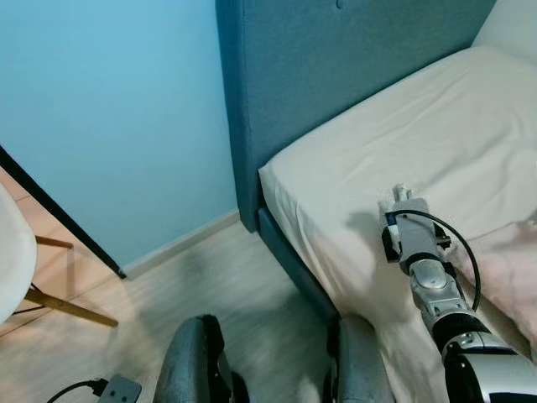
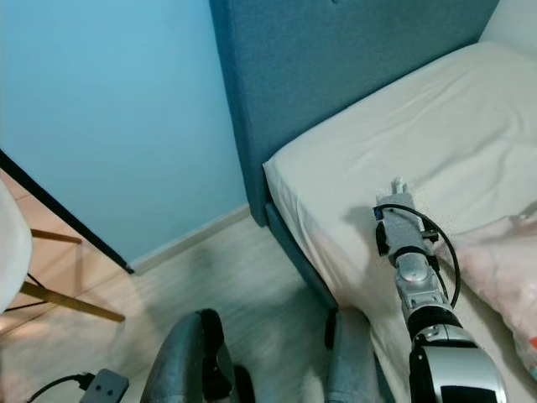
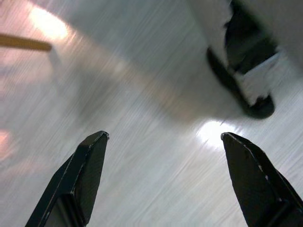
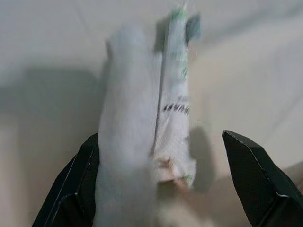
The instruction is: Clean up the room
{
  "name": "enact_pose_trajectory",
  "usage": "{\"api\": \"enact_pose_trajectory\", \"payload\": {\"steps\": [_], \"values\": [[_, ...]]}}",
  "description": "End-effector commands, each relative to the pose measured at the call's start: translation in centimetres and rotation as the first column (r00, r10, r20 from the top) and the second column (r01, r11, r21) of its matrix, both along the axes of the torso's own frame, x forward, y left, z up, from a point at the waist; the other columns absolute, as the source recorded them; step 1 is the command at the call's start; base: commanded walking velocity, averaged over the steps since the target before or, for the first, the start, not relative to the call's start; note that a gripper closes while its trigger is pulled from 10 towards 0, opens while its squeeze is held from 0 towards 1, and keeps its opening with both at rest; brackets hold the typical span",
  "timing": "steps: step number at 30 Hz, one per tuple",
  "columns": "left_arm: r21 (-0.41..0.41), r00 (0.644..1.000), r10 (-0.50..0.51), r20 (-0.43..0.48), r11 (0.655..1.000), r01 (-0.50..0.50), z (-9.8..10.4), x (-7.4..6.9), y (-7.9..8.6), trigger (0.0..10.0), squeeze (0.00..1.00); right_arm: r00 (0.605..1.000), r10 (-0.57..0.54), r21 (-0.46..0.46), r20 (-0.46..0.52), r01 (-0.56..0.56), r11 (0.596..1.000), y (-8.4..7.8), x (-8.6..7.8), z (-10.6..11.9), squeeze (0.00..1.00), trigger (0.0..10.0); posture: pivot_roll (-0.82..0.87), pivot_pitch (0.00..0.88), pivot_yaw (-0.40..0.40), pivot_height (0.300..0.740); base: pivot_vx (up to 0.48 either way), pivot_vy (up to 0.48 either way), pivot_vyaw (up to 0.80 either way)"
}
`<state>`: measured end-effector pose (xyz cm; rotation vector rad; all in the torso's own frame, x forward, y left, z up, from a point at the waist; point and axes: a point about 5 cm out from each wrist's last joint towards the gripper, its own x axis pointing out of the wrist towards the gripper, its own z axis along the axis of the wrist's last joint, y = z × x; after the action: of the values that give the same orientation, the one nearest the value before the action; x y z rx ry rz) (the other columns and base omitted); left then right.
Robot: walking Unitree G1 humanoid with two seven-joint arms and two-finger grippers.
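My right arm reaches out over the cream bed sheet (image 1: 436, 126) near the mattress's side edge. My right gripper (image 4: 161, 137) is open with its fingers wide apart. Between them is a white fuzzy roll (image 4: 125, 123) with a white packet printed in green (image 4: 176, 94) beside it. The roll rests against one finger (image 4: 80, 189) and stands clear of the other. In the left eye view the white bundle (image 1: 401, 192) pokes out just past my right gripper (image 1: 403, 206). My left gripper (image 3: 163, 136) hangs open over the blurred pale wood floor.
A tall blue headboard (image 1: 336, 75) stands behind the bed and a light blue wall (image 1: 109, 109) lies to its left. A pink blanket (image 1: 508, 269) lies at the bed's right. A white chair (image 1: 13, 260) and my left gripper's housing with its cable (image 1: 113, 389) are at the left.
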<state>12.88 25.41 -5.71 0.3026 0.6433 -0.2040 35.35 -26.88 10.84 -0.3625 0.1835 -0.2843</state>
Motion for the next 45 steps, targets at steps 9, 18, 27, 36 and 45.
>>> {"api": "enact_pose_trajectory", "payload": {"steps": [9, 18, 27, 36, 45], "values": [[0.024, 0.999, -0.022, -0.049, 0.999, 0.024, 0.3, -2.9, 1.4, 10.0, 0.00, 1.000, -0.003, 0.105, 0.024, 0.001, 0.995, -1.4, -0.2, 0.4, 0.00, 0.0, 0.21, 0.456, 0.080, 0.525, 0.000, 0.000, 0.00], [0.016, 0.998, -0.038, -0.043, 0.999, 0.039, 0.5, -3.0, 0.7, 10.0, 0.00, 0.995, 0.074, 0.139, 0.068, -0.083, 0.987, -1.1, 0.5, 1.8, 0.00, 0.0, 0.20, 0.456, 0.074, 0.525, 0.000, 0.000, 0.00], [0.116, 0.996, 0.083, -0.023, 0.990, -0.080, 0.4, -0.5, 2.0, 10.0, 0.00, 0.992, 0.104, 0.248, 0.067, -0.117, 0.962, 0.2, 1.1, 1.6, 0.00, 0.0, 0.16, 0.368, 0.026, 0.525, 0.000, 0.000, 0.00], [0.416, 0.946, 0.282, 0.160, 0.850, -0.324, 2.9, 4.4, 5.8, 10.0, 0.00, 0.924, 0.218, 0.428, 0.315, -0.343, 0.836, 3.2, 2.5, 4.4, 0.00, 0.0, 0.10, 0.238, -0.014, 0.540, 0.000, 0.000, 0.00], [0.356, 0.913, 0.362, 0.187, 0.841, -0.407, 3.0, 8.5, 3.3, 10.0, 0.00, 0.857, 0.266, 0.428, 0.441, -0.461, 0.777, 4.4, 3.0, 6.4, 0.00, 0.0, 0.04, 0.097, -0.040, 0.580, -0.244, 0.000, 0.00]]}}
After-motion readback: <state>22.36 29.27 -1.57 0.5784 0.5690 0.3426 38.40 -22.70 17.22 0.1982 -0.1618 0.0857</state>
